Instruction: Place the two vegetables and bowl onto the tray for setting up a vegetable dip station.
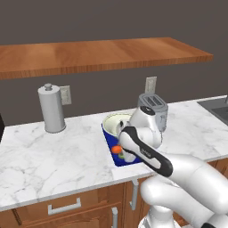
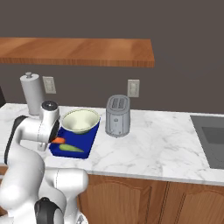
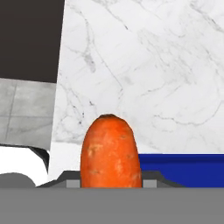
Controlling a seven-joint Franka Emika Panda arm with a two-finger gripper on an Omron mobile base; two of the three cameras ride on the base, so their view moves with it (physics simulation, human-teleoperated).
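Carrot last onto the tray

Surface (image 2: 144, 144) of marble carries the blue tray (image 2: 89, 139); its far half holds the bowl (image 2: 80, 120), with the cucumber (image 2: 71, 148) at six o'clock of it. Your tool (image 3: 111, 186) is clenched on the carrot (image 3: 111, 153), hanging at the tray's left edge. Shift it toward three o'clock, lower over bare blue beside the cucumber, then release.

One of each on the marble counter

One carrot (image 3: 110, 151), one cucumber (image 2: 71, 148), one bowl (image 2: 80, 120), one blue tray (image 2: 89, 141), one grey toaster (image 2: 117, 115), one paper-towel holder (image 1: 51, 108), one sink (image 2: 210, 136), two wall outlets, one wooden shelf (image 1: 98, 54)
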